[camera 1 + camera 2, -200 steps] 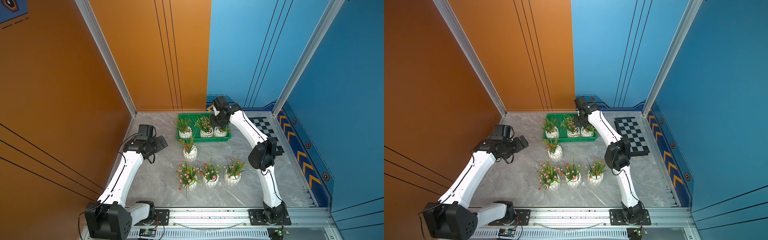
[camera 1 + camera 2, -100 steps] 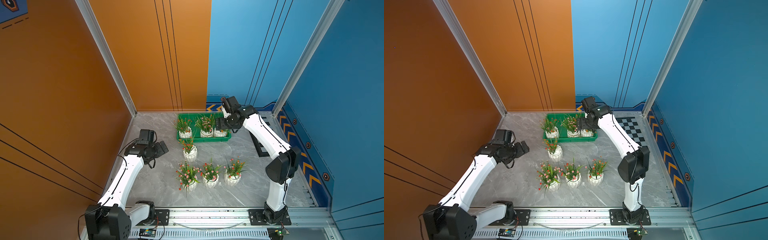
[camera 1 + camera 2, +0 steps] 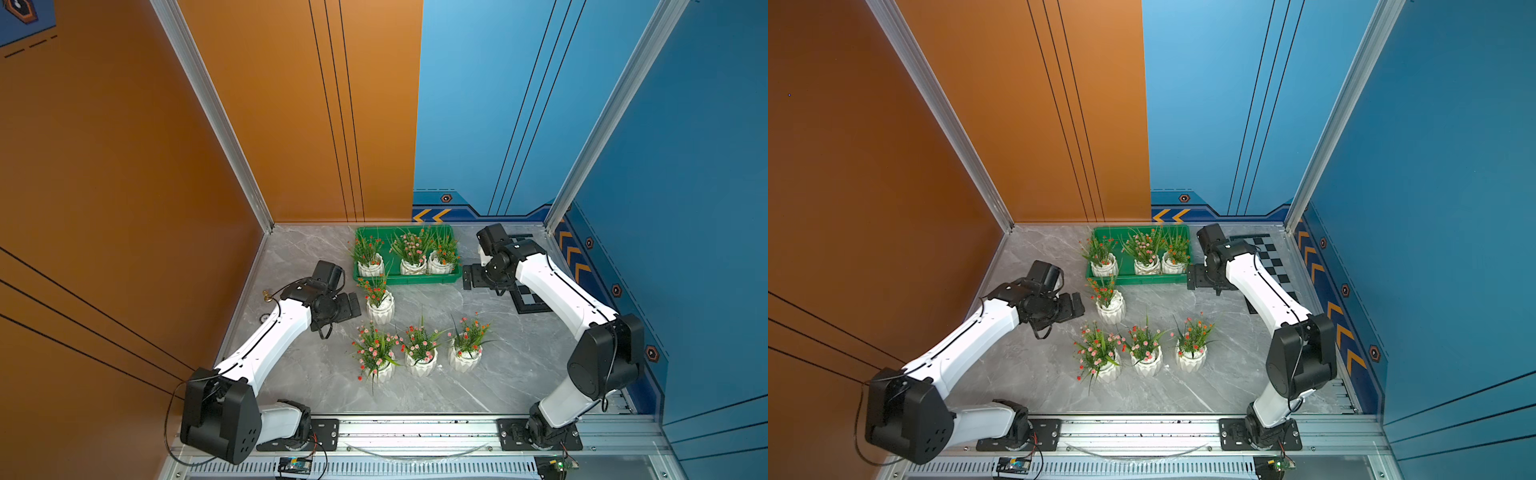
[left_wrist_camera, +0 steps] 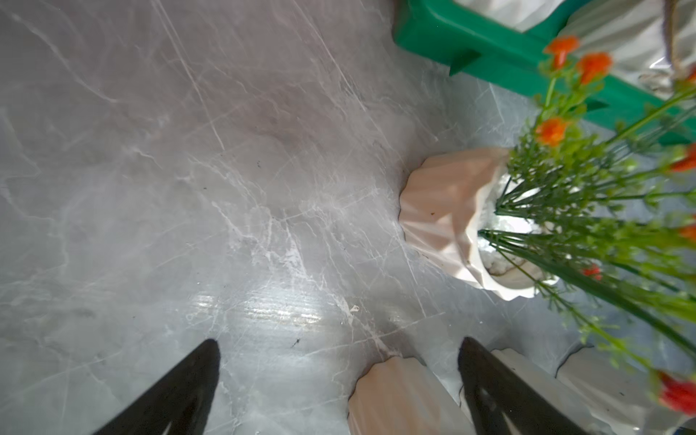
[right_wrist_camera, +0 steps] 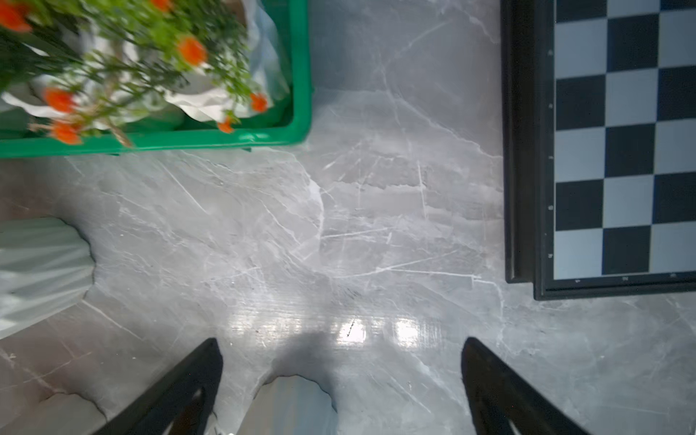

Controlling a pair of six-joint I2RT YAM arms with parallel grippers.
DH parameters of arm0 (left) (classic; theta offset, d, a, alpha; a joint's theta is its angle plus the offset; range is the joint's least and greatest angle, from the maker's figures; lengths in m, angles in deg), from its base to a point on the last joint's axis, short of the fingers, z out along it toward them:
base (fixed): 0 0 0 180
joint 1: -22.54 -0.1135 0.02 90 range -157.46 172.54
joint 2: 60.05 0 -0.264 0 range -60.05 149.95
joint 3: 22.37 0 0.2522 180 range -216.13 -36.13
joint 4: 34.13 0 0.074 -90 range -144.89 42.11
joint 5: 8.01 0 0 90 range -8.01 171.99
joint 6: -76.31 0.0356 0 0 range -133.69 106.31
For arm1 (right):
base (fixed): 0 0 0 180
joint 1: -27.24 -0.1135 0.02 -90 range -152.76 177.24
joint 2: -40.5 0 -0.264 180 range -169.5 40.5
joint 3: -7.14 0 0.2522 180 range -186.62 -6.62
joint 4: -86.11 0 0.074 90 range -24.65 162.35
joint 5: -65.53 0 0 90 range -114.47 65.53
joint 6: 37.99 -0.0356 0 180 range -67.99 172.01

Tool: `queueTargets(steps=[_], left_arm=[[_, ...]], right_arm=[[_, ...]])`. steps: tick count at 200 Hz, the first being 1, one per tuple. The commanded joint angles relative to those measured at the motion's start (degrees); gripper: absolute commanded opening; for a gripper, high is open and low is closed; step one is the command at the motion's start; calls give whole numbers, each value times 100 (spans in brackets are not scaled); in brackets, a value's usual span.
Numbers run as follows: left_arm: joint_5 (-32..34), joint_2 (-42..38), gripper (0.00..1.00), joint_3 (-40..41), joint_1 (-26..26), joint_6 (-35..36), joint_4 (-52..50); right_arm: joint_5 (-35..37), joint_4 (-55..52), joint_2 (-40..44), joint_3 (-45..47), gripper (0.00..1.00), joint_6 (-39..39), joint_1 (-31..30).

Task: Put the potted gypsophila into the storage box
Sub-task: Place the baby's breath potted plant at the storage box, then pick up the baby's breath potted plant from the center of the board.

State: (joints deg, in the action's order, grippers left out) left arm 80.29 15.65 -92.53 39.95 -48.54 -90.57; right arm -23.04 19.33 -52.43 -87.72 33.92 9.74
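Left fingers [image 4: 177, 391]: spread wide, empty, low over the counter [image 3: 519, 365]. They are just beside the lone pot [image 3: 380, 311], on the side away from the right arm, and not touching it.

Right fingers [image 5: 501, 395]: spread wide, empty. They are just off the short end of the storage box [image 3: 409, 279], between it and the chequered board [image 3: 528, 300].

Storage box: at the far side of the counter, long axis running across from one arm's side to the other. It holds three of the potted gypsophila [image 3: 412, 266] in a row along its near wall, all upright.

Potted gypsophila, outstanding: four on the counter.
- The lone pot stands upright just in front of the box's left end, apart from its rim.
- The front row of three [image 3: 420, 361] stands nearer the arm bases, well apart from the box.

Governing relation: the lone pot's axis is vertical, with sprigs rising above its mouth. In the left wrist view it sits to one side of the gap between the fingers, not within it. The left arm is far the nearer, so this is likely its pick. It would need a sideways shift to bracket the ribbed wall below the sprigs.

Pose, left arm: forearm slanting from its base toward the middle, wrist turned toward the pot.

Pose, right arm: elbow high by the blue wall, forearm sloping down to the box end.
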Motion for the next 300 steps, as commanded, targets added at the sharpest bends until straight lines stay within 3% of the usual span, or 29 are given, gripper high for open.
queueTargets(steps=[1, 111, 116, 209, 300], left_arm=[[164, 190, 98, -220, 141, -170, 183], [307, 1328, 87, -999, 701, -394, 338], [305, 1352, 83, -1012, 708, -392, 338], [387, 1729, 60, -1127, 746, -378, 375], [449, 1878, 43, -1111, 764, -431, 479]], right_arm=[[-132, 322, 341, 300, 100, -107, 164], [-364, 511, 695, 941, 100, 33, 751], [-370, 521, 697, 950, 100, 40, 763], [-425, 590, 662, 1061, 99, 40, 850], [-407, 608, 635, 1087, 99, 42, 859]])
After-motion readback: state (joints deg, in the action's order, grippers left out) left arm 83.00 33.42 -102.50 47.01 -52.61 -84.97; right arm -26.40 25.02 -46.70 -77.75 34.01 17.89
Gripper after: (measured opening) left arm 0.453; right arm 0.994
